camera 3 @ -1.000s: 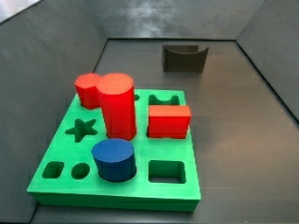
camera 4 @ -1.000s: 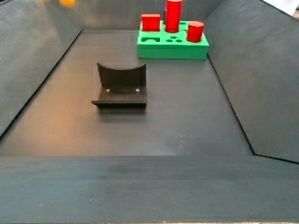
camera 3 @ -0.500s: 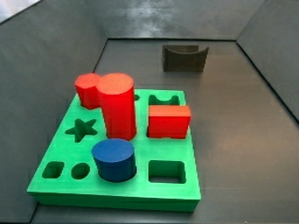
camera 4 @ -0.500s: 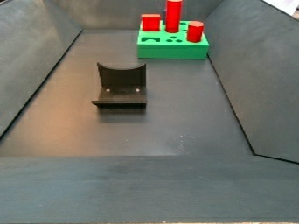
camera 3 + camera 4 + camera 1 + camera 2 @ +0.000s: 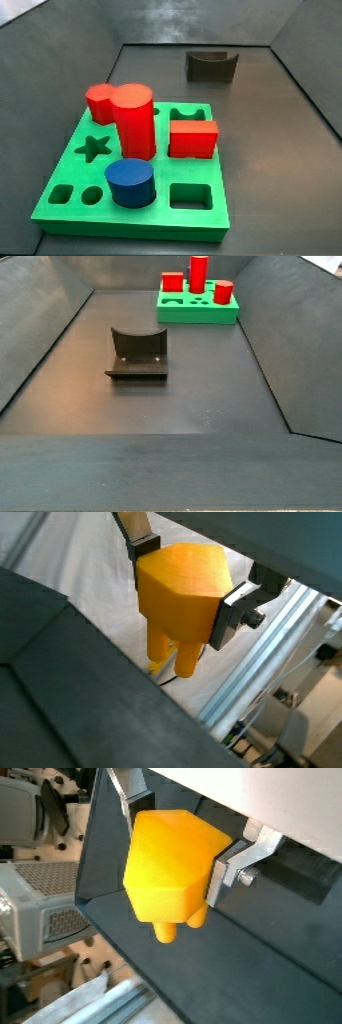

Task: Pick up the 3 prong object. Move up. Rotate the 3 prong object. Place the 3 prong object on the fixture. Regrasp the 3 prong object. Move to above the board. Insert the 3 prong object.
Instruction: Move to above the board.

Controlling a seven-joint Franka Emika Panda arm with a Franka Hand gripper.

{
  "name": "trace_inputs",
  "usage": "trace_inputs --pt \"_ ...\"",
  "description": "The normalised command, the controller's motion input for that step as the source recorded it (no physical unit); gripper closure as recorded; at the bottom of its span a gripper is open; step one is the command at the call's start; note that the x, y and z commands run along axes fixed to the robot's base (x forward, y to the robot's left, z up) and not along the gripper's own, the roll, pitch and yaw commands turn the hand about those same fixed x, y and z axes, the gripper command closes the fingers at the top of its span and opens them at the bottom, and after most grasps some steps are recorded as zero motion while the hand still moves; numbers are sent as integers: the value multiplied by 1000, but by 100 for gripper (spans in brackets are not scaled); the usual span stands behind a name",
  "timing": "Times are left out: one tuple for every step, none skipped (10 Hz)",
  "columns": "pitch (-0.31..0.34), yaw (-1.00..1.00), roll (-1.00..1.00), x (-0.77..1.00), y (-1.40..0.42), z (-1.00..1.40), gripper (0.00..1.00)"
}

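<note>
Clearly the hand pinches the yellow 3 prong object between its silver fingers, prongs hanging free below the grip so it can be turned; both wrist views show this. Neither side view shows the hand, so it sits out of frame away from the fixture. Beyond the fixture lies the green board, holding red blocks and a blue cylinder.

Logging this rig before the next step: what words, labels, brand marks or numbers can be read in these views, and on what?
None: no readable text in any view.
The 3 prong object, held in the hand in both wrist views: plain yellow-orange, no marking.
The board, its red and blue pieces, and the fixture: unmarked.
Background equipment behind the hand: too blurred to tell.
</note>
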Motion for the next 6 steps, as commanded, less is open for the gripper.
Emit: trace_inputs --pt "107 -21 -1000 -643 -1000 32 100" --pt "84 -20 -1000 -672 -1000 43 100" --pt "76 -15 -1000 -685 -1000 32 100" --pt "76 -10 -1000 -688 -1000 39 100" --pt "76 -8 -1000 -693 -1000 39 100" --pt "73 -1 -1000 -701 -1000 34 100"
